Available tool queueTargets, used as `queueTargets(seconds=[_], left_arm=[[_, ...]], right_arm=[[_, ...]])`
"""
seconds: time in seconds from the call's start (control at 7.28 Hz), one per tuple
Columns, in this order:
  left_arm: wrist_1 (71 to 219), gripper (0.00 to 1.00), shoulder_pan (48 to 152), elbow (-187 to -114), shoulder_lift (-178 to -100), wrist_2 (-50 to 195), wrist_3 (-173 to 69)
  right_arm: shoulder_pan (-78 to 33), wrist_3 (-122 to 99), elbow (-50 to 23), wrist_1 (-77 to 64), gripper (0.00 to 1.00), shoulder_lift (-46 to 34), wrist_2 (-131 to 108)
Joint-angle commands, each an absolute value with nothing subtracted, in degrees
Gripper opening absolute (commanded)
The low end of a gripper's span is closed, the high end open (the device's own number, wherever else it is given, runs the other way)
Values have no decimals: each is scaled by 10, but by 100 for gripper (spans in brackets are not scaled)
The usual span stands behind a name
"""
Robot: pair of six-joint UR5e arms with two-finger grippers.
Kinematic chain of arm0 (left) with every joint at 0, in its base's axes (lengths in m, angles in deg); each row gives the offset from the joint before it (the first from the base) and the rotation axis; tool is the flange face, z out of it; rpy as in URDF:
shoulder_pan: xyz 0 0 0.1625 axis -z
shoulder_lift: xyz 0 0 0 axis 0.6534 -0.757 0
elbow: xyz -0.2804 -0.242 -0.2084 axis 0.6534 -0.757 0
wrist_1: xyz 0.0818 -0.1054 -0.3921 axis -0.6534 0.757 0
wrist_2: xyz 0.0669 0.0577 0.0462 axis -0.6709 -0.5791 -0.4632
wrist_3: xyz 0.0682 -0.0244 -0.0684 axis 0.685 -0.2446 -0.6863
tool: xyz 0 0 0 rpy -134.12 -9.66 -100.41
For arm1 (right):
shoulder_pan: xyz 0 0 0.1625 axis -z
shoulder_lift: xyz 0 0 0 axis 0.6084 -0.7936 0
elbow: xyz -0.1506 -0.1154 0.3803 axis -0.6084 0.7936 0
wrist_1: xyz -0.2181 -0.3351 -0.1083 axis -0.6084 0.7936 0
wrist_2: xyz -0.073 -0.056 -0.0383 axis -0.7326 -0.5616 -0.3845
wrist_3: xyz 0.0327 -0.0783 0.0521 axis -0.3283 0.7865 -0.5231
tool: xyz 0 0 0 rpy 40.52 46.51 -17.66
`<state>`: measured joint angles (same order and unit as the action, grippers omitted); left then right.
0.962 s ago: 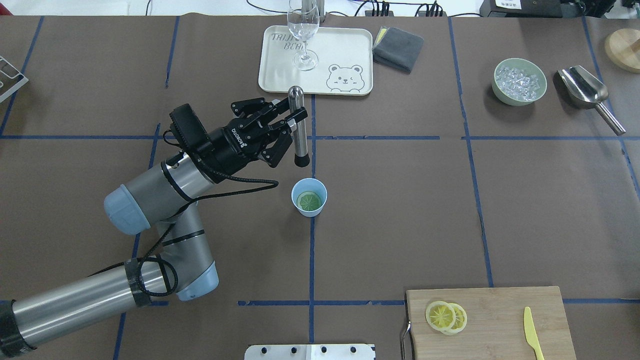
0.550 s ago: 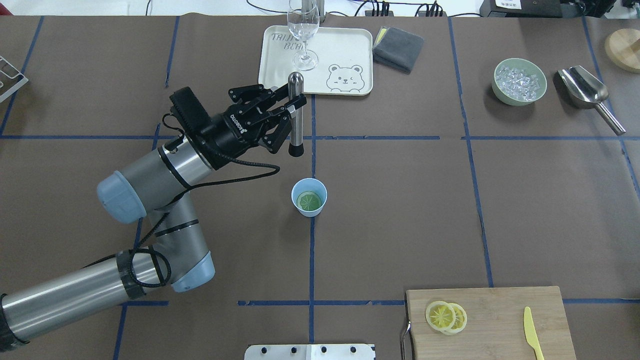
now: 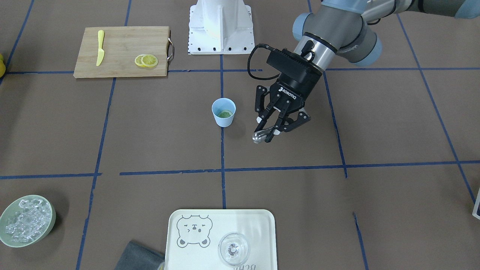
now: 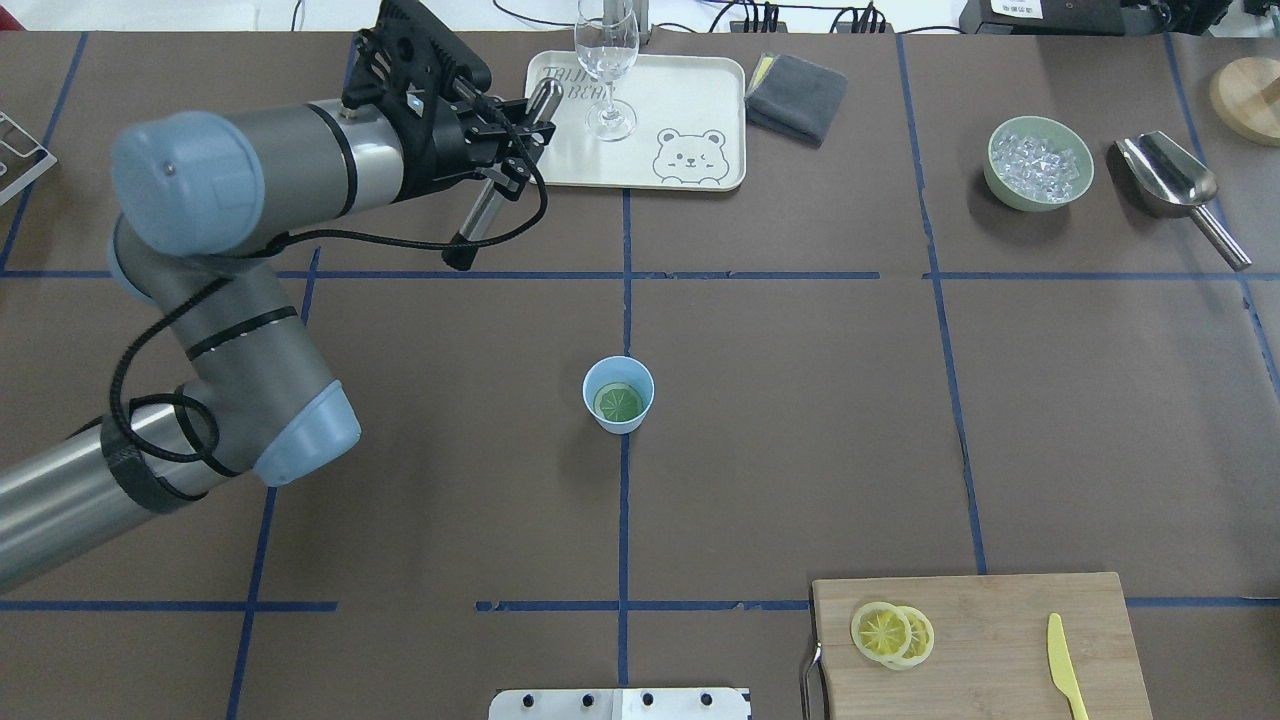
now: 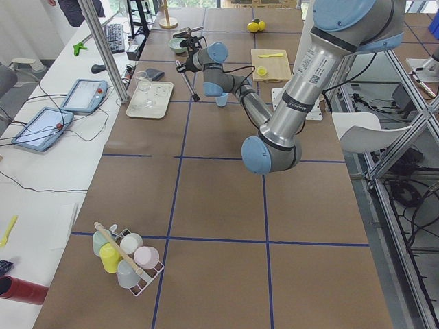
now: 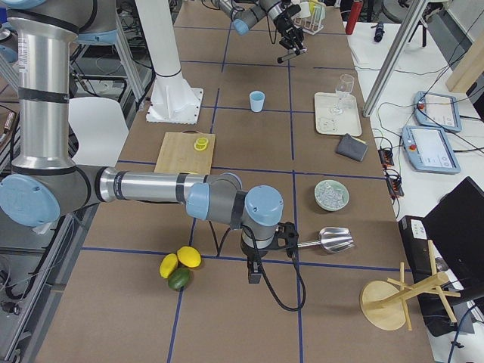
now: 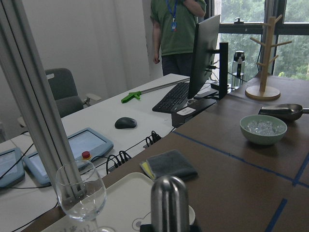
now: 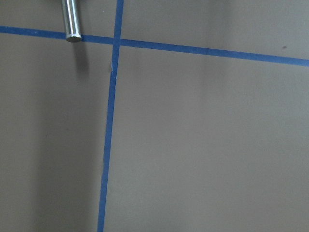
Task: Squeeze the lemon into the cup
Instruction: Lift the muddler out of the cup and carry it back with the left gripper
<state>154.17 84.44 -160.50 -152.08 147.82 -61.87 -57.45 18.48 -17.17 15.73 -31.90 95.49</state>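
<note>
The light blue cup (image 4: 634,415) stands at the table's middle, also in the front view (image 3: 223,119). A lemon slice (image 4: 618,402) lies flat in its bottom and looks greenish. Two more lemon slices (image 4: 892,633) overlap on the wooden cutting board (image 4: 1000,620). My left gripper (image 4: 508,155) is shut on a steel muddler (image 4: 480,215) with a black tip, held tilted above the table, far-left of the cup and beside the tray. My right gripper (image 6: 255,274) shows only in the exterior right view, low over the table near the scoop; it is open.
A cream bear tray (image 4: 700,90) with a clear stemmed glass (image 4: 606,60) and a grey cloth (image 4: 797,97) sit at the far edge. A green bowl of ice (image 4: 1040,165) and a steel scoop (image 4: 1170,180) are far right. A yellow knife (image 4: 1065,665) lies on the board.
My left arm has swung away from the cup toward the far left with the muddler, which now tilts. The cup and slices have not moved.
</note>
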Motion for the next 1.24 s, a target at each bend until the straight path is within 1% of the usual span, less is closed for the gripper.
queueTargets(seconds=[0.0,0.14,0.27,0.41,0.55,0.69,0.82,1.1], left_arm=[[1294,0,900,-1656,-1516,1549,-618],[1224,0,912,-1658,-1513,1558,-618],[1191,0,918,-1658,-1499,1559,-620],[1188,0,922,-1658,-1467,1572,-699],[1200,13,920,-1657,-1440,1584,-806],[1200,9,920,-1653,-1428,1585,-812],[1202,6,918,-1651,-1396,1585,-814],[1260,5,915,-1614,-1353,1584,-815]], right_arm=[[-574,184,-172,157,100,-318,956],[-574,184,-171,157,100,-318,956],[-574,184,-171,157,100,-318,956],[-574,184,-172,156,100,-318,956],[-574,184,-172,156,100,-318,957],[-574,184,-173,156,100,-318,958],[-574,183,-173,156,100,-317,958],[-574,182,-174,156,100,-316,959]])
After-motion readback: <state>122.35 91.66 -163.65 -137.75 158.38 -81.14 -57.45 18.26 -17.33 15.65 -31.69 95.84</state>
